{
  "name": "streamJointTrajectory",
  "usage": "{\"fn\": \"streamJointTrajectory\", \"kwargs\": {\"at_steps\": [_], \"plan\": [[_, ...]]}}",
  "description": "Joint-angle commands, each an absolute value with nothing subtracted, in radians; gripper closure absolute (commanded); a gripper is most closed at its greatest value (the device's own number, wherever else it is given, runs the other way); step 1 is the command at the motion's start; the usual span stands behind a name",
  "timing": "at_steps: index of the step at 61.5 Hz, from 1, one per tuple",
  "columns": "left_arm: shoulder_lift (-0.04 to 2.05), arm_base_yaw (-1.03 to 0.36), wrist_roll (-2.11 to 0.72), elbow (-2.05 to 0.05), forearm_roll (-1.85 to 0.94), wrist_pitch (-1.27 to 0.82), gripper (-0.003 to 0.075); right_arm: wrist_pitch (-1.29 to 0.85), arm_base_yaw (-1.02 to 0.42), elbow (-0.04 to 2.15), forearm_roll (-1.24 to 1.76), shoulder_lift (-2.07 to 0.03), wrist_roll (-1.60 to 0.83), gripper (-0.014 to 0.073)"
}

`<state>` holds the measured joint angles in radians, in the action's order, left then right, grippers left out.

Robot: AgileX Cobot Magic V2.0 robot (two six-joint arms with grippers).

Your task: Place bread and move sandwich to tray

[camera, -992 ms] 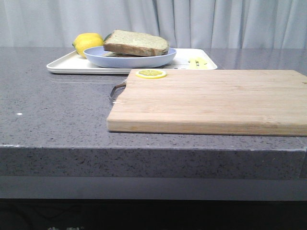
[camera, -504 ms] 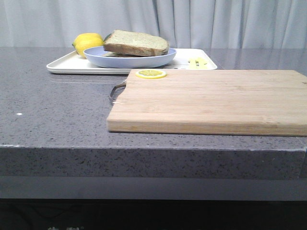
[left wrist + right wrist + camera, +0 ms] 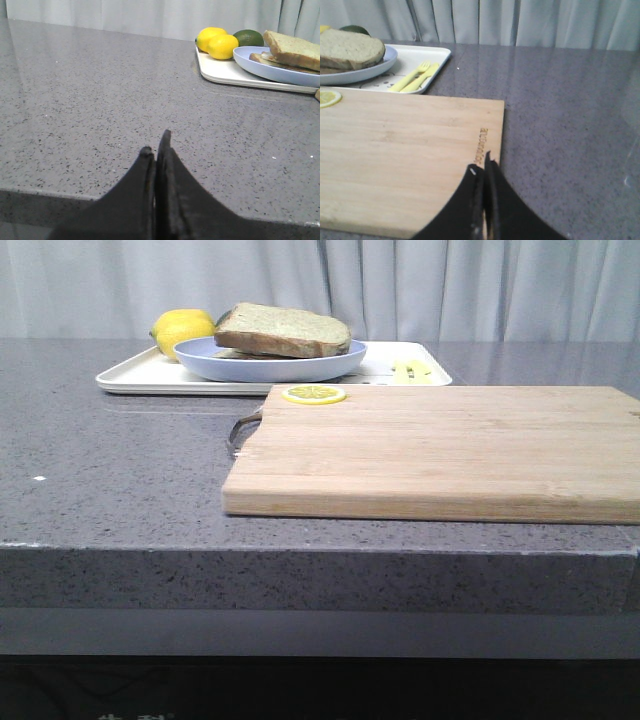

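Observation:
The thick bread (image 3: 283, 330) lies on top of the sandwich on the round light-blue plate (image 3: 270, 367), which stands on the white tray (image 3: 130, 376) at the back left. A thinner slice (image 3: 272, 59) shows under the bread (image 3: 295, 49); the egg is hidden. My left gripper (image 3: 156, 142) is shut and empty, low over the bare counter near its front edge, well short of the tray (image 3: 225, 75). My right gripper (image 3: 481, 165) is shut and empty over the cutting board's near right corner. Neither gripper shows in the front view.
A wooden cutting board (image 3: 440, 445) with a metal handle fills the middle right, with a lemon slice (image 3: 314, 394) at its far left corner. Two lemons (image 3: 217, 42) and a lime (image 3: 248, 37) sit on the tray behind the plate. A yellow fork and knife are on the tray.

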<state>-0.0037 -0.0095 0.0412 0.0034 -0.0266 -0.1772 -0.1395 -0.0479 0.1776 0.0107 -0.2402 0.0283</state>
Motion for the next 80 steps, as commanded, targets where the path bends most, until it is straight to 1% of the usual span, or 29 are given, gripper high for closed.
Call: {"fn": "streamJointTrajectory", "kwargs": {"at_steps": [1, 7, 13, 31, 80], "plan": [[-0.028, -0.007, 0.052, 0.014, -0.028, -0.090, 0.0739, -0.055, -0.031, 0.122, 0.000, -0.169, 0.028, 0.0654], [-0.028, -0.007, 0.052, 0.014, -0.028, -0.090, 0.0739, -0.057, -0.009, 0.027, 0.029, -0.058, 0.028, 0.0654], [-0.028, -0.007, 0.052, 0.014, -0.028, -0.090, 0.0739, -0.071, 0.004, -0.014, 0.047, 0.036, 0.028, 0.0654], [-0.026, -0.007, 0.052, 0.014, -0.028, -0.090, 0.0739, -0.120, 0.007, -0.024, 0.053, 0.032, 0.028, 0.0654], [-0.026, -0.007, 0.052, 0.014, -0.028, -0.090, 0.0739, -0.120, 0.007, -0.023, 0.053, 0.032, 0.028, 0.0654]]}}
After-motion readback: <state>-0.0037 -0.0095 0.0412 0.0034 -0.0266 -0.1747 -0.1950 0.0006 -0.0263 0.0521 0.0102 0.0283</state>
